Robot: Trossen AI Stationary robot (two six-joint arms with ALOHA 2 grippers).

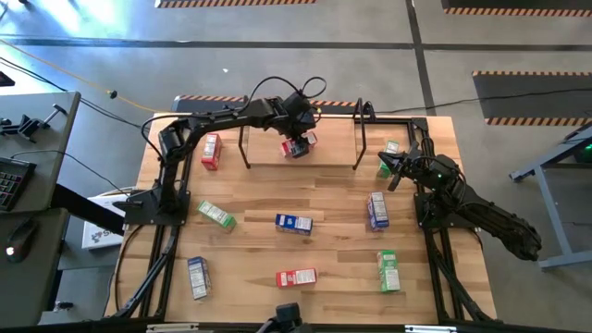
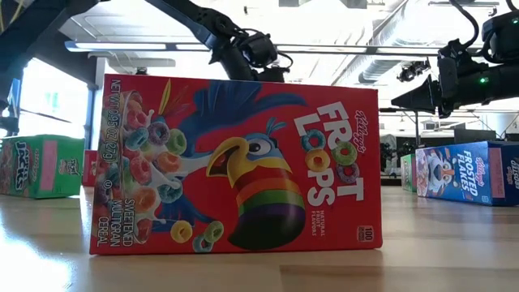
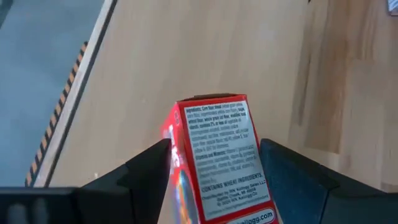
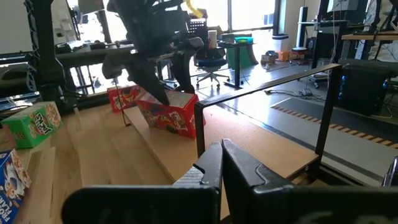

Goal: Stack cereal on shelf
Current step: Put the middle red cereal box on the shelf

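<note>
My left gripper point(image 1: 296, 145) reaches over the light-wood shelf point(image 1: 328, 148) at the table's far middle and is part open around a red cereal box point(image 3: 217, 155), which also shows in the right wrist view point(image 4: 169, 116). My right gripper point(image 4: 221, 163) is shut and empty. It hovers at the shelf's right end, beside a green box point(image 1: 389, 150) lying on the table. Other boxes lie flat on the tabletop: red point(image 1: 211, 151), green point(image 1: 215, 215), blue point(image 1: 293, 223), blue point(image 1: 377, 210) and several nearer ones. My left gripper has the red box between its two fingers, one on each broad face point(image 3: 176, 163), with the narrow white ingredients panel point(image 3: 224, 149) facing the wrist. The fingers come from above, pointing down. The box's lower end point(image 4: 180, 130) is on the shelf board, a little tilted.
The shelf's black hoop frames stand at both ends point(image 1: 246, 146) point(image 1: 359, 139); one post point(image 4: 199, 127) rises close before my right gripper. A red Froot Loops box point(image 2: 235, 162) near the table's front fills the low view. Bare board lies right of the box between my left fingers.
</note>
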